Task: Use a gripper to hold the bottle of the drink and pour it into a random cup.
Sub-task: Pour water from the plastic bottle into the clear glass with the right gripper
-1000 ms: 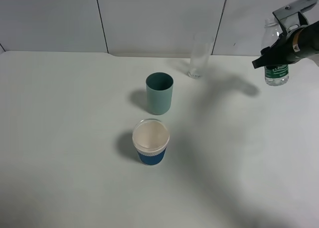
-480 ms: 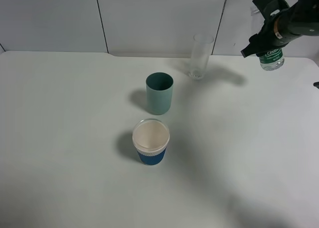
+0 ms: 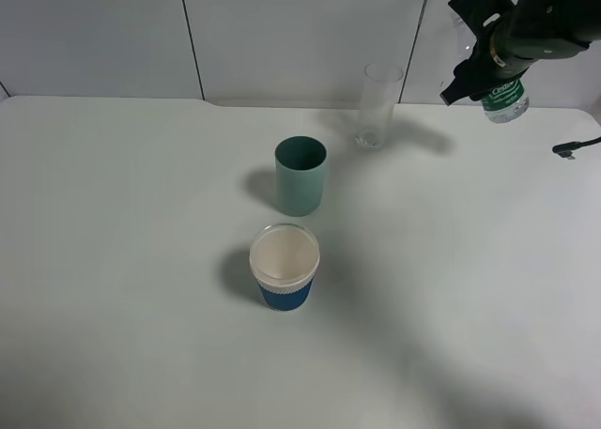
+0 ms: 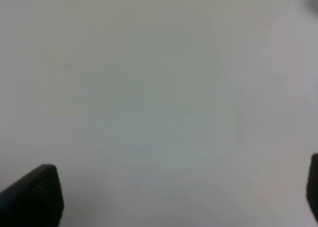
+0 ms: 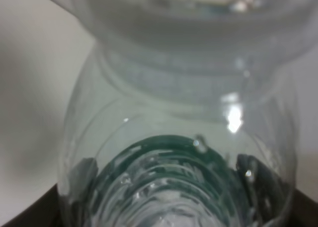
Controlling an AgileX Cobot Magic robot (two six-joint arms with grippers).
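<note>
My right gripper is shut on the clear water bottle with the dark green label and holds it in the air at the back right, to the right of the tall clear glass. The glass stands upright near the table's back edge. The bottle is tilted, its top leaning to the left. In the right wrist view the bottle fills the picture, with a dark finger on each side of it. The left wrist view shows only bare table and two dark fingertips set wide apart.
A teal-green cup stands mid-table. A blue paper cup with a white rim stands in front of it. A black cable end lies at the right edge. White wall panels rise behind the table.
My right gripper has lifted the bottle off the table and carried it up and to the left, toward the tall glass. The cups have not moved.
</note>
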